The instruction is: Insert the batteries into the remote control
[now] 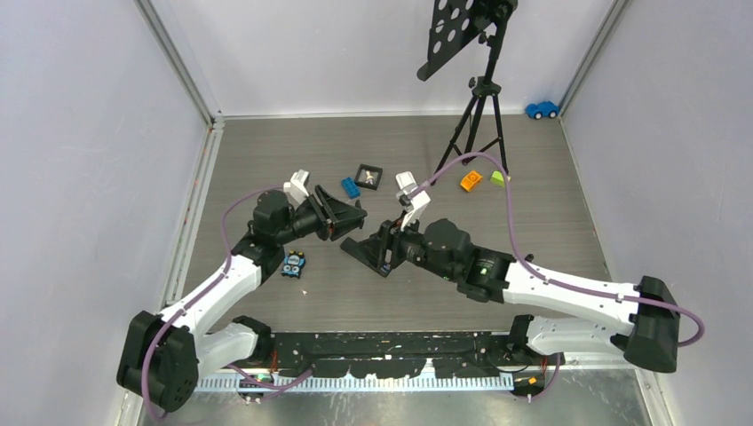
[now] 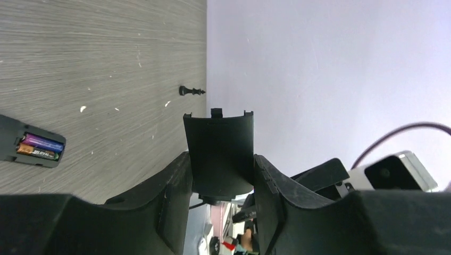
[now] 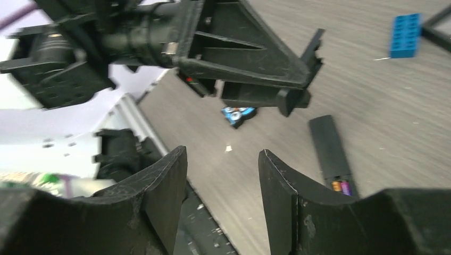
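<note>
The black remote (image 2: 21, 139) lies on the table with its battery bay open. Two batteries (image 2: 41, 146), one purple and one orange-dark, sit side by side in the bay. My left gripper (image 2: 220, 162) is shut on the curved black battery cover (image 2: 219, 135) and holds it above the table, near the remote (image 1: 362, 253). My right gripper (image 3: 222, 172) is open and empty, hovering over the table beside the remote (image 3: 328, 146). The batteries (image 3: 341, 186) show at the remote's near end in the right wrist view.
A tripod (image 1: 478, 120) with a black perforated plate stands at the back. Around lie a blue brick (image 1: 351, 187), a black framed square (image 1: 368, 176), orange (image 1: 470, 181) and green (image 1: 497, 177) blocks, a blue toy car (image 1: 541, 110), a blue toy (image 1: 294, 264), and a small black knob-like piece (image 2: 190, 91).
</note>
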{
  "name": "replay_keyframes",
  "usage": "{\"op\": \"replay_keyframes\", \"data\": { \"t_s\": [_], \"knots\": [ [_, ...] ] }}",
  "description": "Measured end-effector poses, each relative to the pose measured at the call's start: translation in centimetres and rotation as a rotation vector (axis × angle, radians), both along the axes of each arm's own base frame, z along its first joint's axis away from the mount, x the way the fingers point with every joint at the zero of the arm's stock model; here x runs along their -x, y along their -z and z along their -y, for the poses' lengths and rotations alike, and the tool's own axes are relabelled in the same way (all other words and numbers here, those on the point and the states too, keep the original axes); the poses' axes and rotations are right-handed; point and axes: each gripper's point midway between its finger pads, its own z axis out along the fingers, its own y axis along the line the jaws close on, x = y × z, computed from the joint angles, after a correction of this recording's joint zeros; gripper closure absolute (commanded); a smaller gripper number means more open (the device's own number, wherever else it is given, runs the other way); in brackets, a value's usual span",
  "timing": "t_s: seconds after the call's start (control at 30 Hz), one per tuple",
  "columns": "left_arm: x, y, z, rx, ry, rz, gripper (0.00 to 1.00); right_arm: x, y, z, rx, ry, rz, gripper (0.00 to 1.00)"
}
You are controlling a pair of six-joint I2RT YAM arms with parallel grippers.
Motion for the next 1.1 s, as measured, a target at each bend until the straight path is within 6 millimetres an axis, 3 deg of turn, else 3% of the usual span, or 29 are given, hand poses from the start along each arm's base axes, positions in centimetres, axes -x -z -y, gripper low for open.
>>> {"op": "replay_keyframes", "data": {
  "t_s": [0.33,0.63,0.77,0.93,1.1],
  "knots": [
    [-0.7,0.3,-0.9,-0.001,-0.096,-0.060,0.87,-3.4,3.9,-0.6,0.219,0.204,0.117,0.43],
    [-0.7,0.6,-1.0,0.007,-0.110,-0.096,0.87,-4.6,1.5,-1.6,0.116,0.266,0.174,0.44],
    [-0.7,0.5,-1.0,0.015,-0.114,-0.108,0.87,-5.1,2.4,-1.9,0.133,0.281,0.170,0.48],
    [-0.7,0.4,-1.0,0.019,-0.115,-0.112,0.86,-5.5,3.5,-2.3,0.158,0.298,0.154,0.62],
    [-0.6,0.2,-1.1,0.024,-0.114,-0.106,0.86,-5.7,2.9,-2.3,0.118,0.320,0.145,0.56]
  ]
}}
